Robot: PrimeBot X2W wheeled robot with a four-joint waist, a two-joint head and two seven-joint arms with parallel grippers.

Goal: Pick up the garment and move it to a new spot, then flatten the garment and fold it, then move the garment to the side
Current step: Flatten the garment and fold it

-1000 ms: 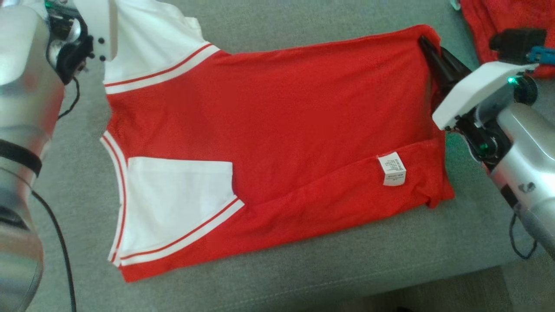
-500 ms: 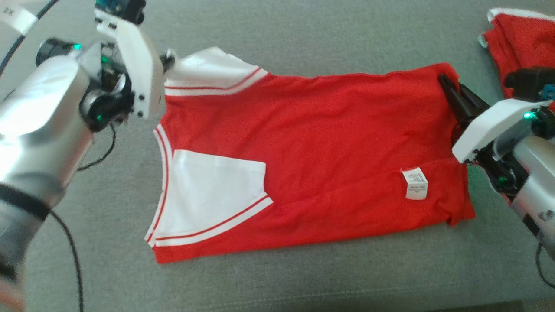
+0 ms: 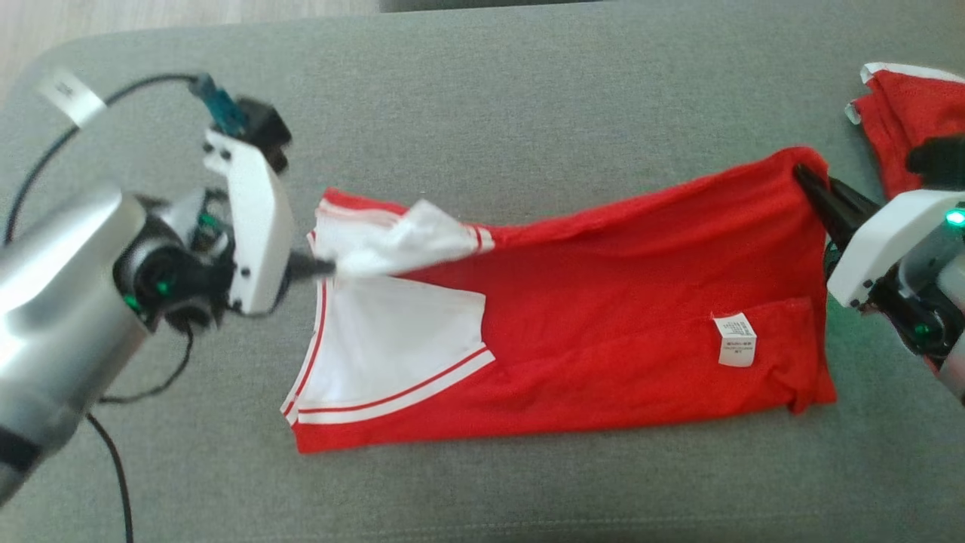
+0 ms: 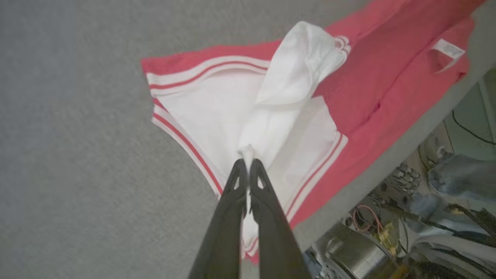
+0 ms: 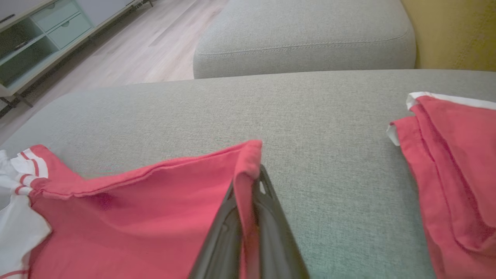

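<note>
The head view looks steeply down from above on the grey cushion (image 3: 528, 98), wide enough to take in the whole garment (image 3: 603, 302), with the left gripper (image 3: 323, 265) at its left end and the right gripper (image 3: 801, 173) at its right. The left wrist view looks closely along its own gripper onto the garment's white end, while the right wrist view sits low by the red corner, facing across the cushion toward a second cushion (image 5: 306, 35) and wooden floor (image 5: 147, 50). All three share the garment.

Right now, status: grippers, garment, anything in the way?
Left gripper shut on garment sleeve, right gripper shut on its hem corner. Garment part-folded on cushion. Second red garment beside right gripper.
</note>
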